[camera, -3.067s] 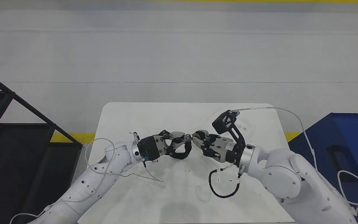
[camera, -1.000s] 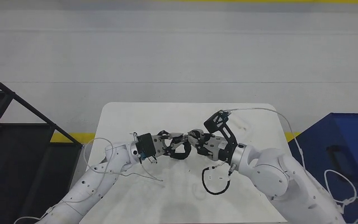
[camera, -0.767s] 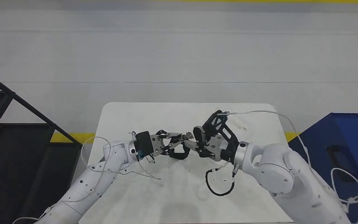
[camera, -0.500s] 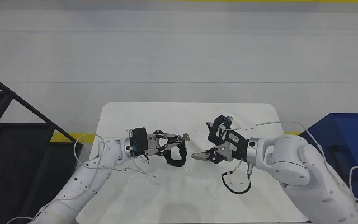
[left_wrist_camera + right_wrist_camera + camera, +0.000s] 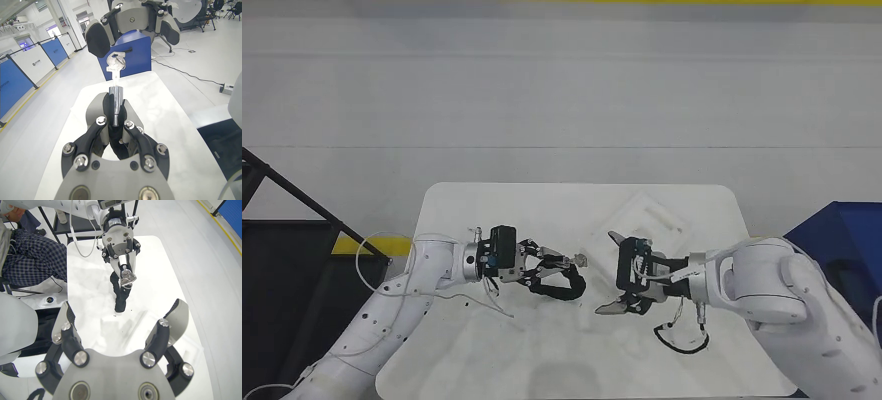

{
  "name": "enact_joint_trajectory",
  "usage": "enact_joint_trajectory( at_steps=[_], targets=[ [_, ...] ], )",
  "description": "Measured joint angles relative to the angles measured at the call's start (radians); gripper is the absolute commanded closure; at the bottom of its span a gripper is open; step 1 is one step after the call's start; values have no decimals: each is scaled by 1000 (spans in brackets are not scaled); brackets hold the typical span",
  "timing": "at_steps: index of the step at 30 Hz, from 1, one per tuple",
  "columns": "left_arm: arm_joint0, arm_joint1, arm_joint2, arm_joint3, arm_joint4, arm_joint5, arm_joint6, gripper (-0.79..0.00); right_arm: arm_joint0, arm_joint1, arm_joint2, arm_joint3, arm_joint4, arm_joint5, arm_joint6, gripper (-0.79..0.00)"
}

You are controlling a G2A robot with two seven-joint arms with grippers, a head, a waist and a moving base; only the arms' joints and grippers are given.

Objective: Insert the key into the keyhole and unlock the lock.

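My left gripper (image 5: 115, 98) is shut on a chrome lock cylinder (image 5: 115, 102) with a black cable (image 5: 562, 288) looping from it. A silver key (image 5: 115, 63) sticks out of the cylinder's end, its blade in the keyhole. From above, the left gripper (image 5: 538, 268) hovers over the table's middle, the key (image 5: 580, 261) pointing at my right gripper (image 5: 614, 275). That gripper is open, a short gap away from the key, holding nothing. In the right wrist view the right gripper (image 5: 122, 309) faces the lock (image 5: 126, 273) and key (image 5: 129, 281).
The white table (image 5: 492, 210) carries a faint clear plastic sheet (image 5: 650, 215) at the back right. A blue bin (image 5: 840, 250) stands off the table's right side and a black frame (image 5: 287, 240) off its left.
The two grippers met at the table's middle earlier. The right gripper has opened, let go of the key and drawn back right. The left still holds the lock, key in it.
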Motion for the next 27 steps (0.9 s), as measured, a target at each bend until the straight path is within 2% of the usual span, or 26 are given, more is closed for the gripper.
enact_joint_trajectory(
  at_steps=[8, 19, 20, 21, 23, 24, 27],
  targets=[
    [-6, 10, 15, -28, -71, 0, -78, 0, -2, 0, 2, -5, -10, 4, -5, -785],
    [-38, 27, 59, -39, -158, 0, -164, 0, 17, -9, -65, -59, -394, -108, -160, -785],
    [-42, 29, 66, -37, -166, 0, -170, 0, 22, -12, -79, -59, -432, -116, -186, -733],
    [-45, 31, 70, -34, -171, 0, -176, 0, 26, -14, -89, -56, -457, -121, -208, -640],
    [-50, 35, 80, -29, -185, 0, -187, 0, 36, -19, -109, -43, -507, -128, -249, -533],
    [-53, 37, 83, -27, -190, 0, -190, 0, 41, -20, -117, -37, -525, -132, -263, -406],
    [-60, 43, 94, -23, -206, 0, -198, 0, 56, -25, -135, -28, -579, -133, -301, -323]
  ],
)
